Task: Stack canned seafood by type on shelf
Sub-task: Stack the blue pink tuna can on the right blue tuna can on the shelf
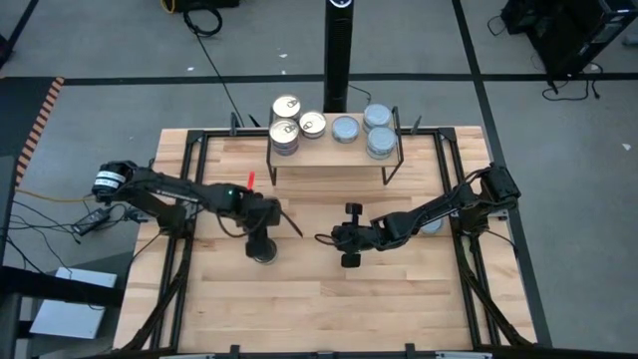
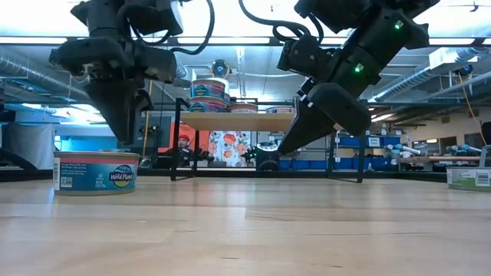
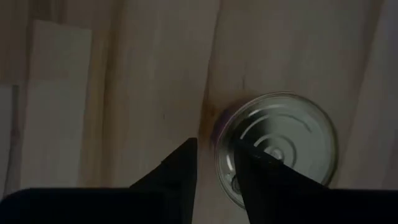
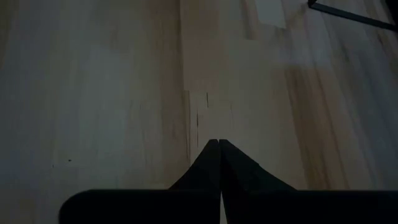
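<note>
left gripper (image 3: 214,171) hangs part-open, empty, over a ridged silvery tin (image 3: 280,146), its label seemingly blue-green

Seen from above, we find the shelf (image 1: 334,155) at the table's (image 1: 329,299) far edge, carrying gold-topped tins (image 1: 287,118) on its left part and blue-grey-topped tins (image 1: 367,130) on its right. We place the left gripper (image 1: 262,244) directly over a lone tin (image 1: 263,255) on the table, left of centre. The right gripper (image 1: 341,238) hangs near the table's middle, and another tin (image 1: 431,225) lies partly hidden under the right arm
</note>
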Robot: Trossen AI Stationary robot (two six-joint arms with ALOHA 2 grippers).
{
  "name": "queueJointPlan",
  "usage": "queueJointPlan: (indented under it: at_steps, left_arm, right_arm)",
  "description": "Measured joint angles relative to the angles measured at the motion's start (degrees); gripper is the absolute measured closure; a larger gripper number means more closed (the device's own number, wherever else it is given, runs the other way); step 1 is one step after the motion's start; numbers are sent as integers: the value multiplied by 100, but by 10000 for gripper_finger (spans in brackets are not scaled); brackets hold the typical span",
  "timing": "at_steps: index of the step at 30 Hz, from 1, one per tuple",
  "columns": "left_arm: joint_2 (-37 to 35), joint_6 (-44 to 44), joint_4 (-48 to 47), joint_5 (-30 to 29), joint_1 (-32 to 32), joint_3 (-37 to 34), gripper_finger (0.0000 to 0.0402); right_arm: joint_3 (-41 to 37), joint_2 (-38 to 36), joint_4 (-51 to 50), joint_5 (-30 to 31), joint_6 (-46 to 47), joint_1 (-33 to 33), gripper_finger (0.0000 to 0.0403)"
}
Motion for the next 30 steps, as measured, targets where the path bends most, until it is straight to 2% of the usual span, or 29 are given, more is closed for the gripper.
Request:
queueJointPlan:
  at_steps: [7,10,17,22,28,30]
  left_arm:
    - [-2,160,8,212,135,-4,292]
    - [-9,178,220,564,138,-233,292]
    - [-28,-15,679,728,159,-714,299]
    - [-22,5,706,843,158,-721,325]
    - [-20,116,705,887,157,-721,388]
    - [-22,141,701,817,154,-721,396]
  right_arm:
    - [0,0,-4,-14,20,0,398]
    - [0,0,-4,-71,20,0,398]
    - [0,0,2,-114,20,0,398]
    - [0,0,15,-111,17,-11,398]
    - [0,0,15,-111,17,-11,398]
    - [0,0,15,-111,17,-11,398]
